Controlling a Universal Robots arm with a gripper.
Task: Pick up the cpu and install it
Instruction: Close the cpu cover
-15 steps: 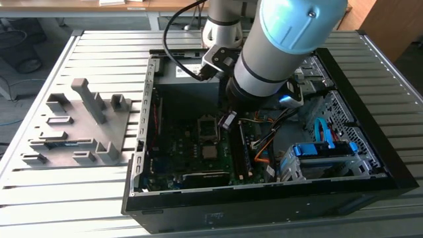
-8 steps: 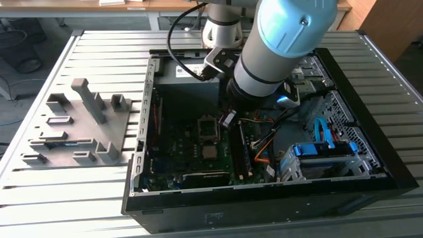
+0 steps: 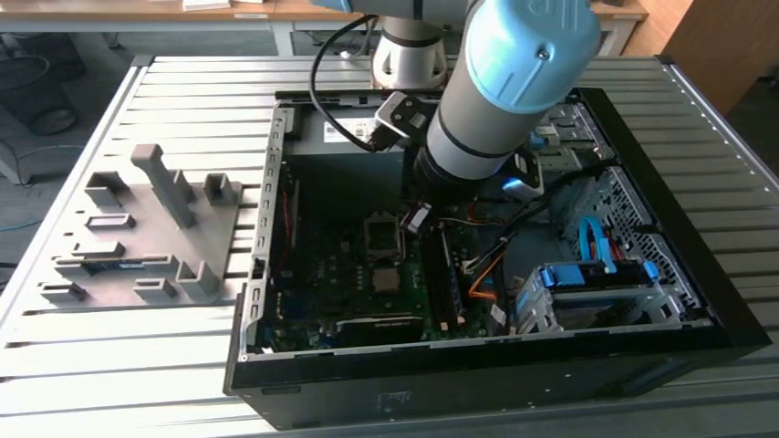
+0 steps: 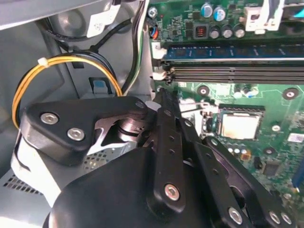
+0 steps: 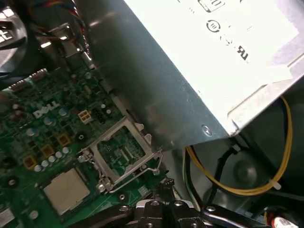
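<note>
The cpu (image 5: 65, 190) is a small pale silver square lying flat in its socket on the green motherboard, beside the socket's opened metal frame. In the exterior view the cpu (image 3: 386, 278) lies just nearer the case front than the opened frame (image 3: 381, 233). My gripper (image 3: 418, 219) hangs low inside the case, next to the opened frame and a short way from the cpu (image 4: 240, 126). In the first wrist view its fingertips (image 5: 164, 184) look pressed together with nothing between them, just off the frame's edge.
The grey power-supply box (image 5: 199, 61) looms close beside the gripper, with yellow and black cables (image 5: 247, 190) looping under it. Memory slots (image 4: 232, 71) run along the board. A grey parts fixture (image 3: 152, 228) stands on the slatted table at the exterior view's left.
</note>
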